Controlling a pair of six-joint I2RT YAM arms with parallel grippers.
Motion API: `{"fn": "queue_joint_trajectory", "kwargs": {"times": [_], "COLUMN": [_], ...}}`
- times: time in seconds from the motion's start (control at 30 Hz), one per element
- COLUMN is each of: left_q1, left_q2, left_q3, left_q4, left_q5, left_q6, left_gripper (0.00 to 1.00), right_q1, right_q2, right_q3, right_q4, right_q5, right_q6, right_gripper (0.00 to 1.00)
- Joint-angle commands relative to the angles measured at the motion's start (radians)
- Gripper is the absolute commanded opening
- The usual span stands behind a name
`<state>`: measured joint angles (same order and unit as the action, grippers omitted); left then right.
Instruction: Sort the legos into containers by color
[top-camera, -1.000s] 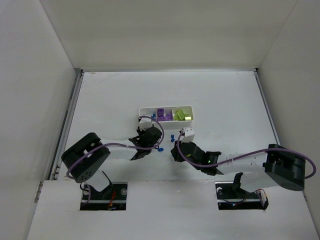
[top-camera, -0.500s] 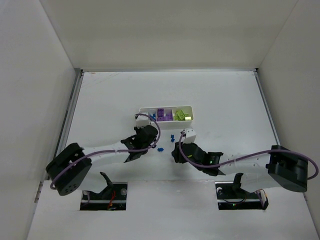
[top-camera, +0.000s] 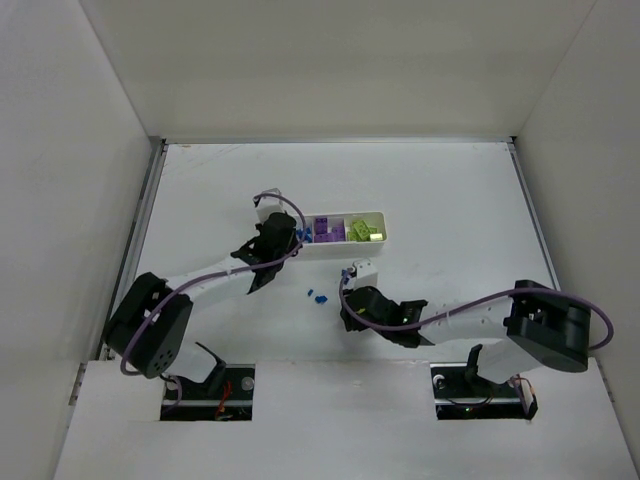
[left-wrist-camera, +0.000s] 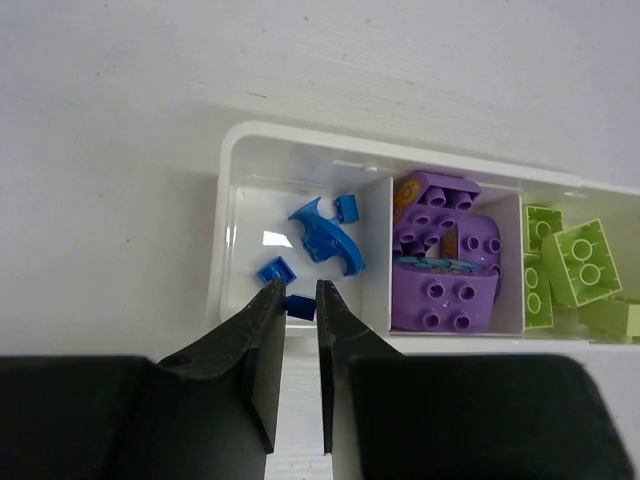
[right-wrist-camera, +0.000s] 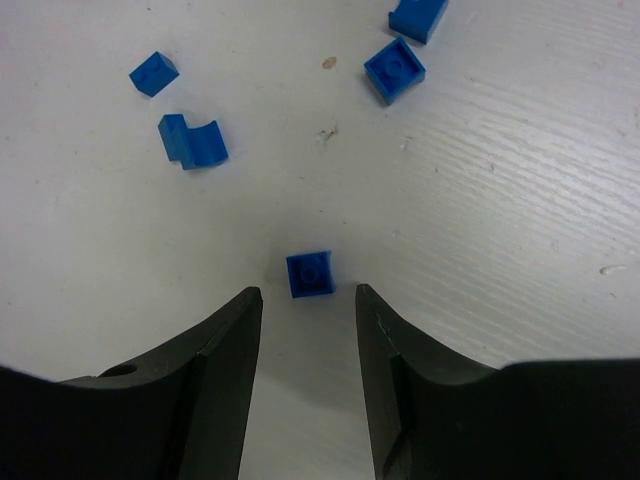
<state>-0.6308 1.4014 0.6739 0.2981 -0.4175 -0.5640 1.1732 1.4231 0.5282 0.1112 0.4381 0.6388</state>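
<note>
The white three-compartment tray (top-camera: 383, 228) lies mid-table. In the left wrist view the tray (left-wrist-camera: 222, 230) holds blue pieces (left-wrist-camera: 325, 240) on the left, purple blocks (left-wrist-camera: 445, 265) in the middle and lime-green bricks (left-wrist-camera: 580, 262) on the right. My left gripper (left-wrist-camera: 297, 292) is shut on a tiny blue piece (left-wrist-camera: 300, 307) over the near edge of the blue compartment. My right gripper (right-wrist-camera: 307, 295) is open just above the table. A small blue brick (right-wrist-camera: 310, 274) lies just ahead of its fingertips, not touched.
More loose blue pieces lie on the table ahead of the right gripper: two to the left (right-wrist-camera: 192, 141) and two at the far right (right-wrist-camera: 394, 70). In the top view blue pieces (top-camera: 318, 296) lie between the arms. High white walls enclose the table.
My left gripper has moved up and left from the middle of the table to the tray's left compartment. My right gripper has shifted slightly down.
</note>
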Motion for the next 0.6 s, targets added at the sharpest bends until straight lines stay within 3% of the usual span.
{"fn": "queue_joint_trajectory", "kwargs": {"times": [0.0, 0.2, 0.3, 0.43, 0.57], "left_q1": [0.024, 0.036, 0.036, 0.029, 0.013], "left_q2": [0.053, 0.152, 0.16, 0.088, -0.049], "left_q3": [0.072, 0.13, 0.136, 0.102, 0.032], "left_q4": [0.045, 0.042, 0.035, 0.042, 0.052], "left_q5": [0.065, 0.06, 0.045, 0.013, 0.002], "left_q6": [0.03, 0.036, 0.033, 0.038, 0.053], "left_gripper": [0.12, 0.17, 0.31, 0.44, 0.46], "right_q1": [0.009, 0.009, 0.009, 0.009, 0.006], "right_q2": [0.039, 0.059, 0.056, 0.054, 0.05], "right_q3": [0.065, 0.084, 0.085, 0.081, 0.084], "right_q4": [-0.021, -0.038, -0.047, -0.047, -0.041], "right_q5": [0.008, 0.05, 0.05, 0.047, 0.048], "right_q6": [-0.021, -0.025, -0.025, -0.024, -0.025], "right_gripper": [0.48, 0.42, 0.39, 0.31, 0.23]}}
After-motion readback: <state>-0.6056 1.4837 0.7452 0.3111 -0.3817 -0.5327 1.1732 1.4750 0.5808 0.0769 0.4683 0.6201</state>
